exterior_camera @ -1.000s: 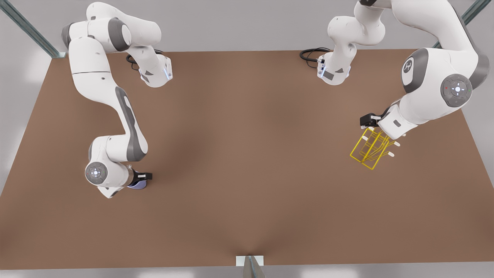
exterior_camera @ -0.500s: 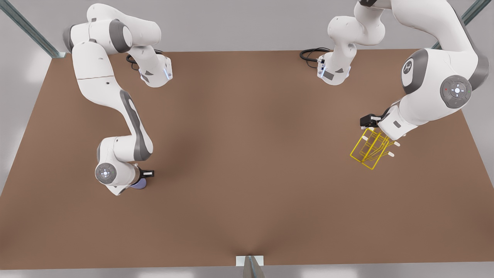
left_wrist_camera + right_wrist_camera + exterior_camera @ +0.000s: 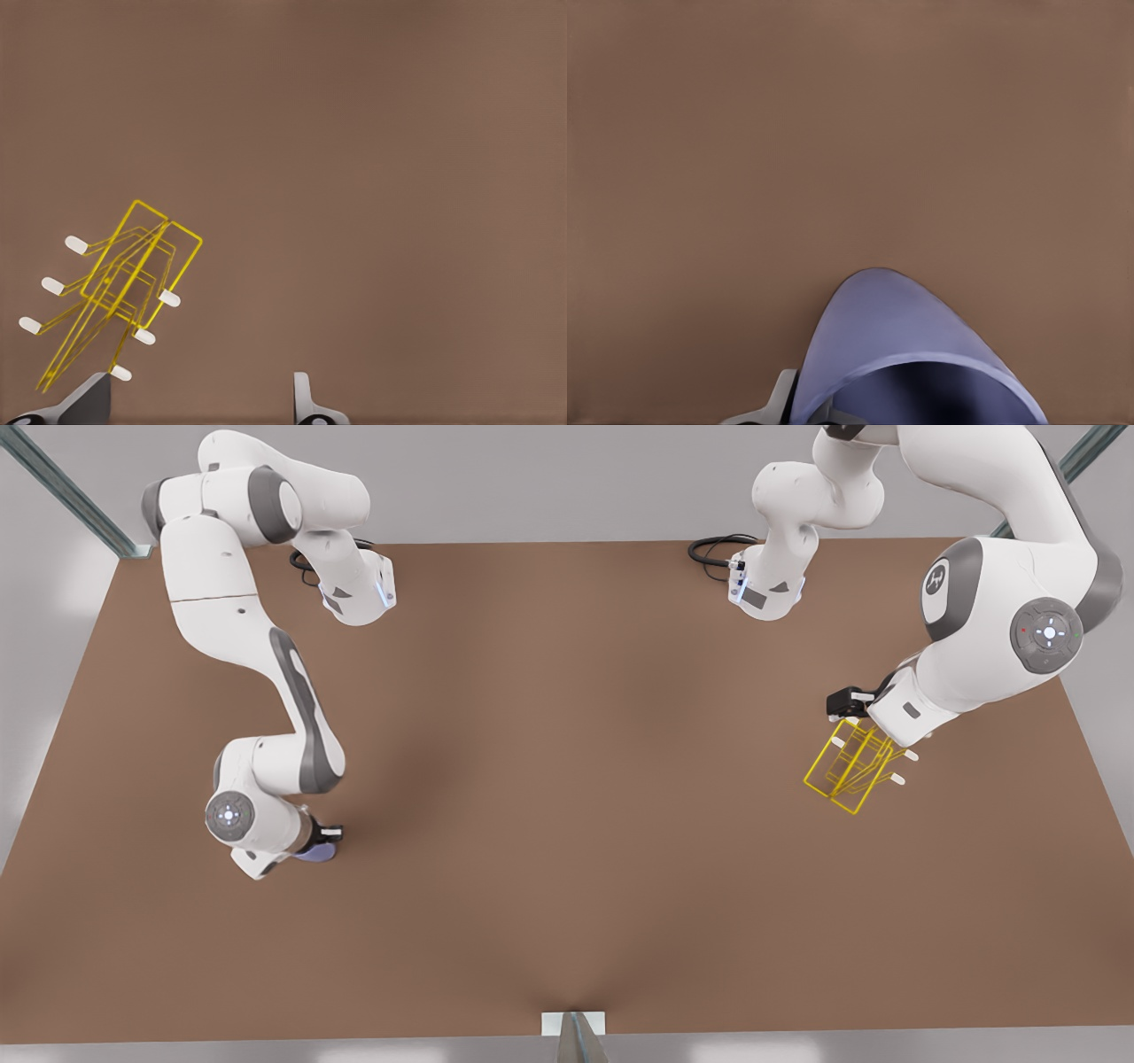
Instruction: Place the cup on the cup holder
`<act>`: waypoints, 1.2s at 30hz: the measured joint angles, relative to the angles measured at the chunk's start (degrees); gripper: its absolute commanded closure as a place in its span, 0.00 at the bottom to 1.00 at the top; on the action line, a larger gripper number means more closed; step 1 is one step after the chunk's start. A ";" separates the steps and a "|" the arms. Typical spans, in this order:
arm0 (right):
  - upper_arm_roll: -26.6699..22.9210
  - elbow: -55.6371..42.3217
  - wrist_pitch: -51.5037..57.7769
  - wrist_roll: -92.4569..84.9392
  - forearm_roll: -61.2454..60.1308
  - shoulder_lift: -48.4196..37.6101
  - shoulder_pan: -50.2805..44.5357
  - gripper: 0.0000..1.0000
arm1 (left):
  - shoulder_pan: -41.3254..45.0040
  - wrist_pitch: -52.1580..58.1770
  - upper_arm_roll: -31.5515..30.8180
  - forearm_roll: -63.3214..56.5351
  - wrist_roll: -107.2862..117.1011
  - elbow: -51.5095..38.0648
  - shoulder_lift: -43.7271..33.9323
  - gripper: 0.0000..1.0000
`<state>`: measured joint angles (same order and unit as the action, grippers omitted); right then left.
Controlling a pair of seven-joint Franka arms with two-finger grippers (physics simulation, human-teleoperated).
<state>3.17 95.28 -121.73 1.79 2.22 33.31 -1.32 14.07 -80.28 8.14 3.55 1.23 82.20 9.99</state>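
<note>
Right gripper (image 3: 312, 849) is closed on the cup (image 3: 317, 852) near the tabletop's (image 3: 567, 797) edge at the front view's left. Left gripper (image 3: 202, 398) hangs over the cup holder (image 3: 848, 766) near the opposite edge, fingers (image 3: 303, 398) spread, empty.
</note>
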 measured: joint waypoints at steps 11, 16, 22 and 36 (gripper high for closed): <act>12.02 -10.44 -1.35 -1.72 -17.57 0.43 -0.75 0.79 | -0.02 0.01 -0.03 0.00 0.04 0.00 0.09 0.00; 23.61 -17.40 -6.75 -2.29 -32.32 9.64 -0.74 0.79 | -0.01 0.03 -0.01 0.00 0.05 0.00 0.05 0.00; 32.77 -40.22 -17.99 -1.50 -36.77 28.95 -13.43 0.79 | 0.01 -0.08 -0.16 0.00 0.07 0.00 0.20 0.00; 28.93 -48.49 -34.65 2.15 -37.15 38.25 -30.97 0.79 | -0.02 -0.23 -0.16 -0.82 0.39 -0.03 2.12 0.00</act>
<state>32.11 46.80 -156.39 3.95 -34.93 71.57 -32.28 14.05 -80.51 7.98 2.73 1.63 82.17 12.10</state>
